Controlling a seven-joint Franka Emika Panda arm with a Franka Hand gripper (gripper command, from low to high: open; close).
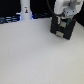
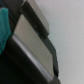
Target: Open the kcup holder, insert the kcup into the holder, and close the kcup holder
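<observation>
- Nearest, a broad pale desk (image 1: pixel 35 57) fills the front of the exterior view, with nothing standing on that part.
- Further back, toward the exterior view's right, the black gripper hangs over the desk, pale marks showing on its front.
- Directly over it hangs the white arm that carries it; whether its fingers are apart or together I cannot tell.
- Up close, the wrist view shows blurred dark slabs with grey faces (image 2: pixel 31 42) and a teal patch (image 2: pixel 4 27) at one edge.
- Farthest, a white bottle-shaped object (image 1: pixel 25 12) stands at the desk's back edge, well apart from the gripper.
</observation>
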